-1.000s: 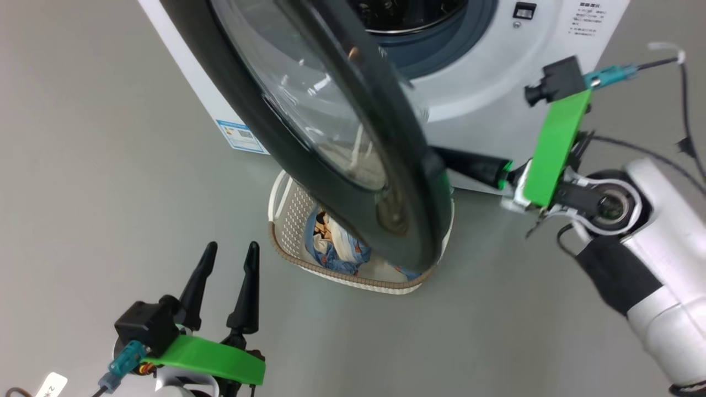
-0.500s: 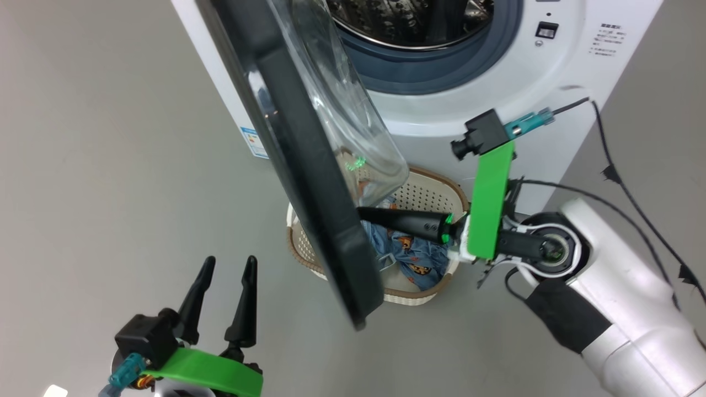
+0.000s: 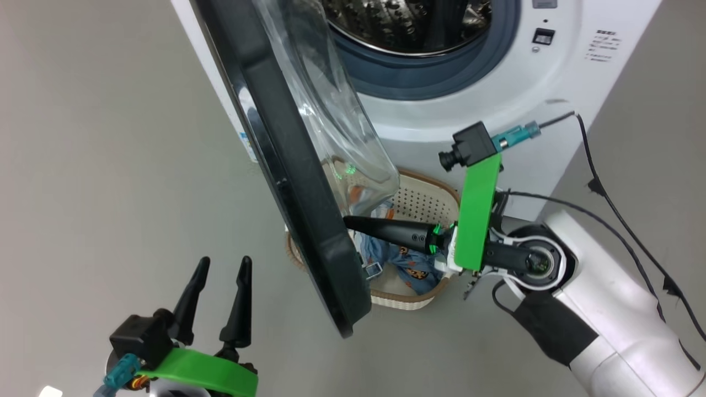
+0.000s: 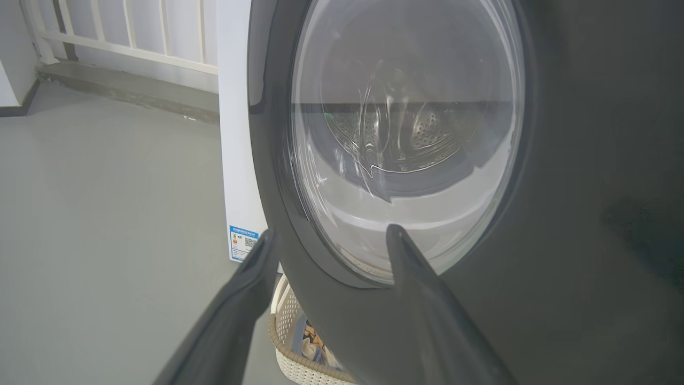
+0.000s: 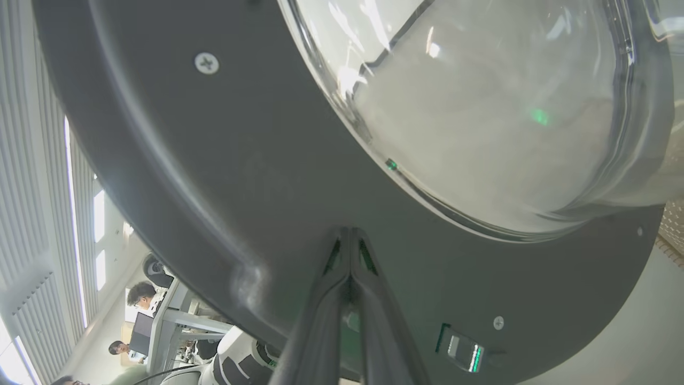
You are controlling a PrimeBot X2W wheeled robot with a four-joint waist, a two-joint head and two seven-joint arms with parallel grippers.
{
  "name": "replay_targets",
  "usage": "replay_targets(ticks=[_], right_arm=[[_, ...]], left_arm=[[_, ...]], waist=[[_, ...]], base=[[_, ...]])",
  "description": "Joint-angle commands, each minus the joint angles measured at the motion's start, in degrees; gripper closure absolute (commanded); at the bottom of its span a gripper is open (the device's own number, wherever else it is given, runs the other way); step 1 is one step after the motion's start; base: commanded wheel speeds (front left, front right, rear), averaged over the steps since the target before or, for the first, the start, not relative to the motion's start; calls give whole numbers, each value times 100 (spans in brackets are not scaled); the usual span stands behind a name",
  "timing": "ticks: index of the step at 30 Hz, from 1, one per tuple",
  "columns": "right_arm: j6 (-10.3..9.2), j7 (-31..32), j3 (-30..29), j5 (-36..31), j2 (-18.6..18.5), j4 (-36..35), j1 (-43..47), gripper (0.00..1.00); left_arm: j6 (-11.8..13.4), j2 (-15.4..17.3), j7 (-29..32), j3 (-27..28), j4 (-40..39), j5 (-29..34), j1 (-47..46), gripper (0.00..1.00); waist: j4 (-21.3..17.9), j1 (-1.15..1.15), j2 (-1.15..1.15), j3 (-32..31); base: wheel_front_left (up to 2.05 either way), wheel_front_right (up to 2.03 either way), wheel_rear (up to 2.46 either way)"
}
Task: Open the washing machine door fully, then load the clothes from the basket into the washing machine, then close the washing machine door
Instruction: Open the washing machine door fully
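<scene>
washing machine door (image 3: 287, 165) ajar, standing edge-on

Grey floor (image 3: 83, 138); white railing (image 4: 133, 52) at back; ceiling light strips (image 5: 73, 224).

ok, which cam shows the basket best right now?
Head view: the basket shows its rim, perforated wall and the clothes inside, though the washing machine door covers its left part. Left wrist view catches one corner below the door. Right wrist view: maybe a perforated sliver at its edge.
</scene>
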Motion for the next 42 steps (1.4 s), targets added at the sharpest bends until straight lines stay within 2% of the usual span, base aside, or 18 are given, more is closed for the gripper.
replay_targets(ticks=[1, 2, 11, 22, 30, 42], right_arm=[[10, -127, -16, -71, 80, -174, 159, 40], [10, -176, -24, -93, 53, -187, 195, 0], [10, -634, -65, -215, -229, -363, 618, 0], [10, -1655, 25, -536, -727, -360, 1169, 0], [10, -2915, 135, -769, -1153, -210, 1564, 0], [10, -4912, 658, -1310, -1743, 229, 1859, 0]], left_arm=[[-9, 160, -37, 179, -94, 26, -72, 0], [-9, 190, -37, 170, -83, 16, -88, 0], [-9, 416, -37, 197, -71, -61, -92, 0], [-9, 649, -37, 357, -179, -108, 133, 0], [-9, 703, -37, 569, -278, -114, 411, 0], [-9, 742, -37, 636, -293, -122, 503, 0]], waist=[[-94, 0, 0, -45], [-129, 0, 0, -56], [-482, 0, 0, -200], [-1034, 0, 0, -357], [-1402, 0, 0, -500], [-1552, 0, 0, -538]], base=[[0, 0, 0], [0, 0, 0], [0, 0, 0], [0, 0, 0], [0, 0, 0], [0, 0, 0]])
